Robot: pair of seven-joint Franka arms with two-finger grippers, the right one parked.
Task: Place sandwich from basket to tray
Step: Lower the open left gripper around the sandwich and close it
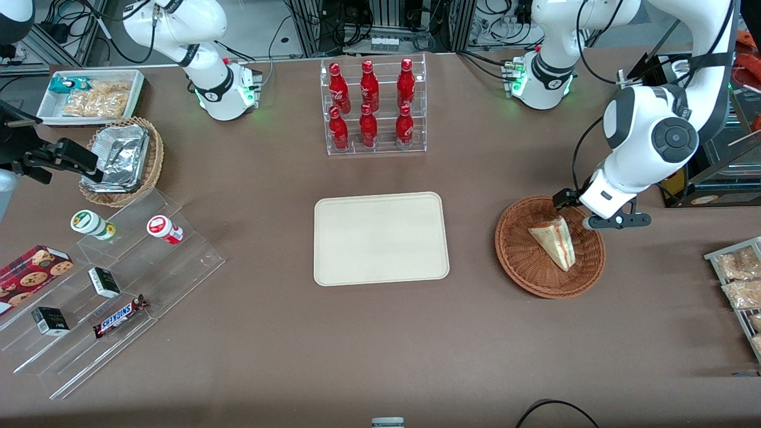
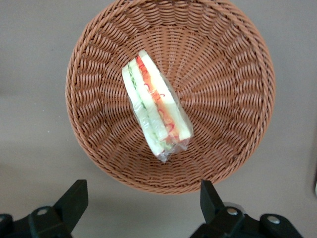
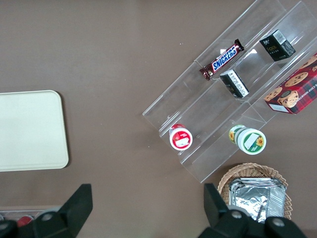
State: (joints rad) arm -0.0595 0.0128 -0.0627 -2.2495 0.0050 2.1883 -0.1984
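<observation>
The sandwich (image 1: pixel 556 241), a clear-wrapped pale wedge with red, orange and green filling, lies in the round reddish-brown wicker basket (image 1: pixel 523 267). In the left wrist view the sandwich (image 2: pixel 156 109) lies near the basket's middle, its cut edge facing up, and the basket's rim (image 2: pixel 223 74) surrounds it. My left gripper (image 1: pixel 594 214) hovers above the basket's rim, on the part farther from the front camera. It is open and empty (image 2: pixel 141 198), its fingers (image 2: pixel 74 198) wide apart over bare table just outside the rim. The cream tray (image 1: pixel 380 238) lies empty mid-table, beside the basket.
A clear rack of red bottles (image 1: pixel 371 107) stands farther from the front camera than the tray. A clear stepped shelf with snacks (image 1: pixel 107 285), a tan basket of foil trays (image 1: pixel 122 160) and a white bin (image 1: pixel 92 95) lie toward the parked arm's end. Snack bags (image 1: pixel 740 279) lie at the working arm's end.
</observation>
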